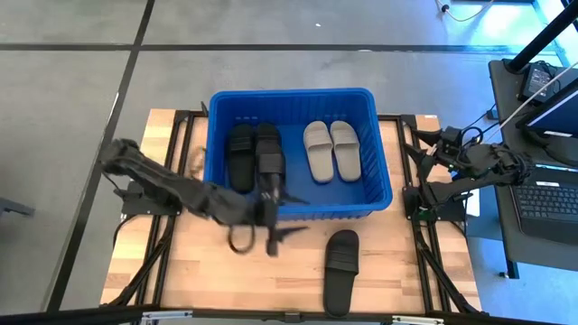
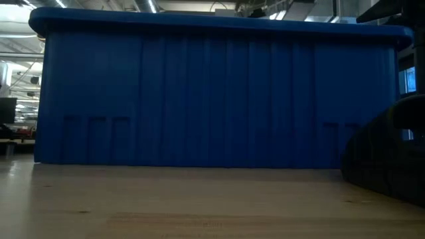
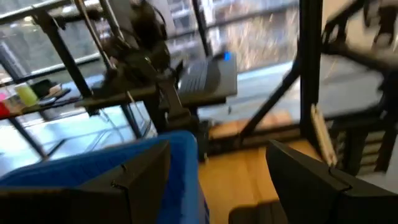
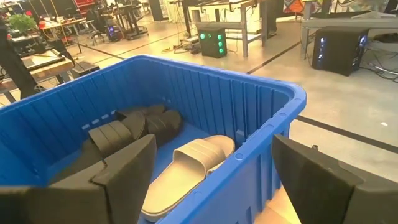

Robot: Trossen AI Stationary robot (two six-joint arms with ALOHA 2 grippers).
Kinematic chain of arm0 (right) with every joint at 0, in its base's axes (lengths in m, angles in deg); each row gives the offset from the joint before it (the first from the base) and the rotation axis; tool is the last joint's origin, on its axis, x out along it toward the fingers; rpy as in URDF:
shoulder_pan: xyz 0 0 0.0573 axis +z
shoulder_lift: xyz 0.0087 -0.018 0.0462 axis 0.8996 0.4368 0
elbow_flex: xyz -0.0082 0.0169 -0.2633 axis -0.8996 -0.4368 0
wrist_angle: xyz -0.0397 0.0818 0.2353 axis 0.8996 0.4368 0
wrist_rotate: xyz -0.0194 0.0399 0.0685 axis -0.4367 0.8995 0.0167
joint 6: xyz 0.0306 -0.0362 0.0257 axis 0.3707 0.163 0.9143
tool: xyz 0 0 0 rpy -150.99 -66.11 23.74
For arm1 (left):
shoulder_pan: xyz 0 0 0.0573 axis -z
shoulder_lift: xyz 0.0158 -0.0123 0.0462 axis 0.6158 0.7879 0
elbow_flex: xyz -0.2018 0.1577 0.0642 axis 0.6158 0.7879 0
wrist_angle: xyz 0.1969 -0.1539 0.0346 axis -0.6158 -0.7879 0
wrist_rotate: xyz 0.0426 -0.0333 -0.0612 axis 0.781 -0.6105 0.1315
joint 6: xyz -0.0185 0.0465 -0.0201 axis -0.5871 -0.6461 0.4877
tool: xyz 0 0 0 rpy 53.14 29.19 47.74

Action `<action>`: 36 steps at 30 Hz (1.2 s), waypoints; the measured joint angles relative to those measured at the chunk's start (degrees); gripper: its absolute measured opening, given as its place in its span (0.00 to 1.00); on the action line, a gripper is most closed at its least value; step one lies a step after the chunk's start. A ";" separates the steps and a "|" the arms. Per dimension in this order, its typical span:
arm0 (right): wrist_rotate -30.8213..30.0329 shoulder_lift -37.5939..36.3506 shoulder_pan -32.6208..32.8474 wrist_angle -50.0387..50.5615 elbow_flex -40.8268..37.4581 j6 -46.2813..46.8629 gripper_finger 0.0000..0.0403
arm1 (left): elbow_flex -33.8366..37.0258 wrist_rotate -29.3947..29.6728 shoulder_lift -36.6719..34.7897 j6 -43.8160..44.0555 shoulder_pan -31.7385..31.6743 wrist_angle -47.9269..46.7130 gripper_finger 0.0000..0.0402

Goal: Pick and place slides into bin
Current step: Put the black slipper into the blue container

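While the high view is looking straight down, the blue bin (image 1: pixel 298 153) is sitting on the wooden surface (image 1: pixel 181 271) with two black slides (image 1: pixel 253 153) lying side by side in one half and two light grey slides (image 1: pixel 330 150) side by side in the other. The left gripper (image 1: pixel 274 226) is hanging over the bin's near wall, its fingers spread apart and holding nothing; the black pair is lying just beyond its fingers, inside the bin. One more black slide (image 1: pixel 341 268) is lying on the surface outside the bin, off to the right-arm side of those fingers and apart from them. The right gripper (image 1: pixel 413 141) is waiting beside the bin's end wall, near the grey pair.

Across the low view, the bin's ribbed wall (image 2: pixel 212 99) is filling most of the frame, and the dark edge of the loose black slide (image 2: pixel 388 153) is showing beside it.

Past the left wrist's fingers (image 3: pixel 143 180), spread wide and empty, the wooden surface (image 3: pixel 180 155) is lying between them.

Past the right wrist's fingers (image 4: pixel 124 171), also wide apart and empty, a grey slide (image 4: pixel 186 168) is lying in the bin (image 4: pixel 261 118) between them, with the black slides (image 4: pixel 134 127) farther in.
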 joint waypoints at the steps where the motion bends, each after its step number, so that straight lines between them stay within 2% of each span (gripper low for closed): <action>1: 0.00 0.00 0.00 0.05 0.00 -0.02 0.79 | -1.93 1.55 2.35 -0.33 0.92 -1.19 0.65; 7: 0.07 0.00 0.00 0.16 -0.04 -0.08 0.79 | -10.15 6.74 14.14 -0.43 5.19 -7.22 0.65; 12: 1.97 0.01 -0.01 0.45 -0.04 -0.11 0.79 | -11.91 8.42 20.66 0.19 6.87 -6.23 0.65; 21: 3.04 0.02 0.00 1.38 -0.04 0.17 0.79 | -12.03 8.56 28.65 3.11 6.77 3.17 0.65; 36: 5.51 0.02 0.00 2.26 -0.04 0.31 0.79 | -12.03 8.60 36.05 5.90 6.79 6.05 0.65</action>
